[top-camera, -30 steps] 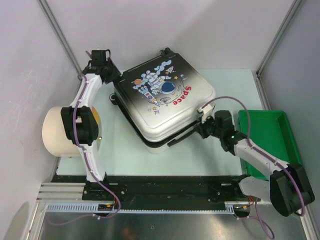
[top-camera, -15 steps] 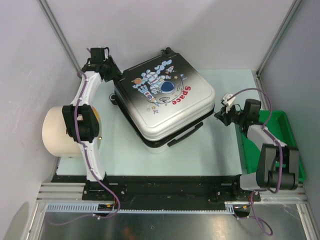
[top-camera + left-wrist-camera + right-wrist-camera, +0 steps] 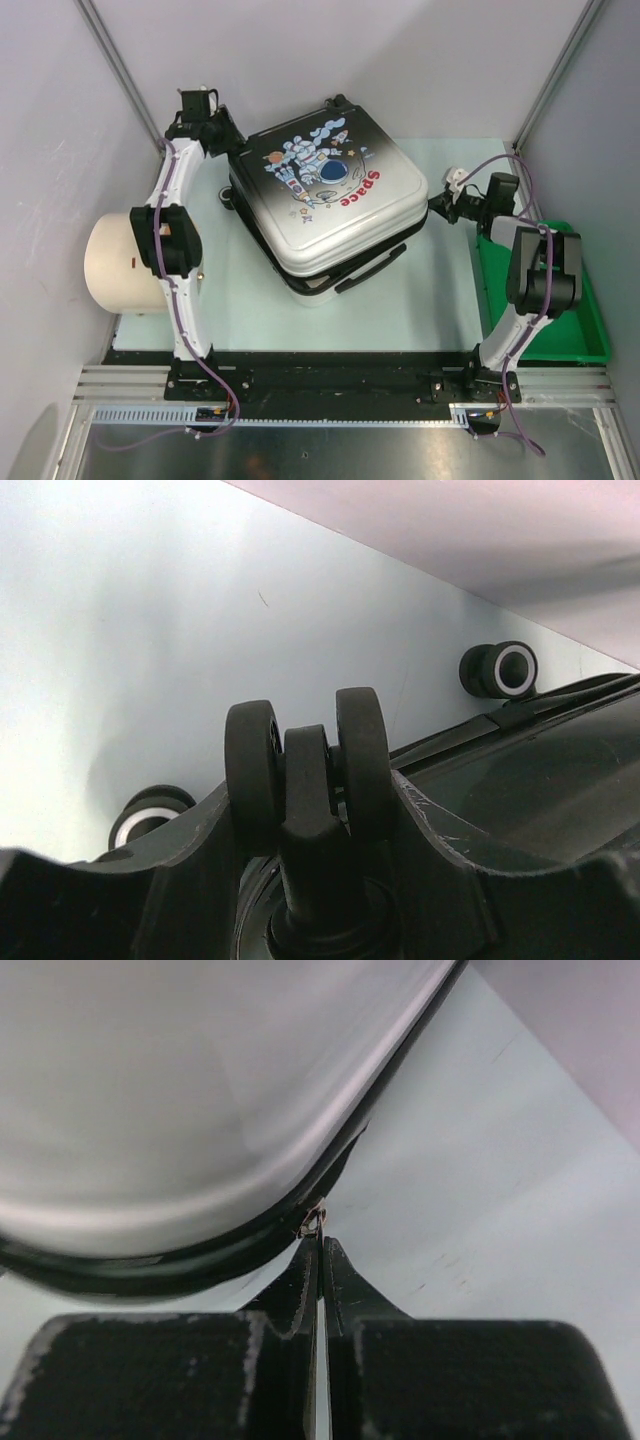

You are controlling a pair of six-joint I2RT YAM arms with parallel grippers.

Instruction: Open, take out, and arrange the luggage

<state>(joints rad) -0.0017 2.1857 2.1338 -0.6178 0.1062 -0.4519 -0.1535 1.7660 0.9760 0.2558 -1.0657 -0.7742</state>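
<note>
The luggage [image 3: 330,200] lies flat and closed on the table, astronaut "Space" print up, black handle toward the front. My left gripper [image 3: 225,140] is at its far left corner. In the left wrist view its fingers [image 3: 170,880] flank a black twin wheel [image 3: 305,765] and touch it on both sides. My right gripper [image 3: 437,205] is at the luggage's right corner. In the right wrist view it [image 3: 320,1250] is shut on the small metal zipper pull [image 3: 313,1222] at the black zipper seam under the white shell [image 3: 200,1080].
A beige cylinder [image 3: 120,262] lies at the left edge beside the left arm. A green bin [image 3: 560,300] stands at the right edge under the right arm. Two more wheels [image 3: 500,670] show beyond the held one. Walls close in at the back and sides.
My right gripper has moved from the luggage's front right side, near the handle, round to its right corner, and the arm has swung toward the back. The left gripper has hardly moved.
</note>
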